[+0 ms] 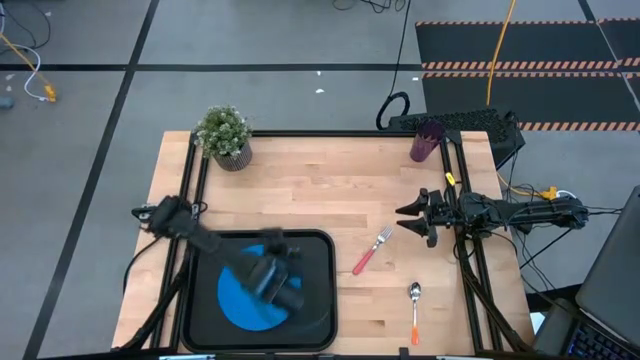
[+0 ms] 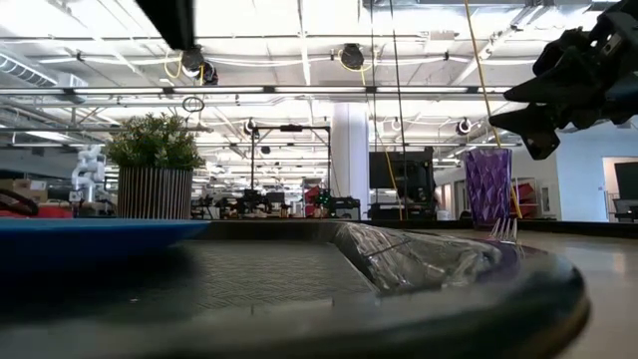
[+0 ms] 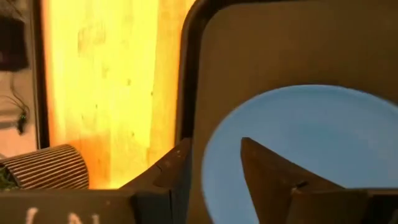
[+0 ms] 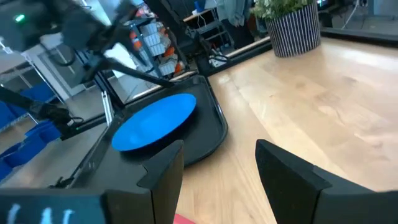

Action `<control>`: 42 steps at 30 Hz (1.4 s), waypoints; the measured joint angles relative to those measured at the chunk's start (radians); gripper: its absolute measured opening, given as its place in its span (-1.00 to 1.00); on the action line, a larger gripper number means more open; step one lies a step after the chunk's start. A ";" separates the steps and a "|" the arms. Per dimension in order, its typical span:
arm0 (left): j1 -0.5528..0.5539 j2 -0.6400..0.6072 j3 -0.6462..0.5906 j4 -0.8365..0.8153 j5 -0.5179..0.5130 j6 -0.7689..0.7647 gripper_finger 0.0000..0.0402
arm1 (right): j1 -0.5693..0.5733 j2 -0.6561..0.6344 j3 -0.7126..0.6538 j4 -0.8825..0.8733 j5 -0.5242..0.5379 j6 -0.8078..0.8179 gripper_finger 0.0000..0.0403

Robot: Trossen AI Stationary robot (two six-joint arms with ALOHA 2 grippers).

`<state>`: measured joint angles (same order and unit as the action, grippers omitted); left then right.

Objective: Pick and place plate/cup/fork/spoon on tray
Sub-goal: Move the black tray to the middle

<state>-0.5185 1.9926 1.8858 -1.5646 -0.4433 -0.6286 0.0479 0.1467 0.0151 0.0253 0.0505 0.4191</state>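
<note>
Since my left gripper's (image 1: 283, 287) parted fingers (image 3: 273, 177) hover above the plate, lifting now would leave it on the tray (image 3: 280, 50).

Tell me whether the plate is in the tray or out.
In. The blue plate lies flat on the black tray, inside its rim, with the left gripper above it.

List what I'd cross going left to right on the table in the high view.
Potted plant → plate on the tray under the left gripper → fork → spoon → cup → right gripper.
</note>
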 joint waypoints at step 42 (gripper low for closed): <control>0.489 0.001 -0.449 0.647 0.439 0.532 0.12 | -0.003 0.000 0.000 0.016 0.106 -0.091 -0.04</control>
<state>-0.0292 1.9934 1.4373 -0.9180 -0.0044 -0.0966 0.0452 0.1463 0.0151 0.0408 0.1562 0.3285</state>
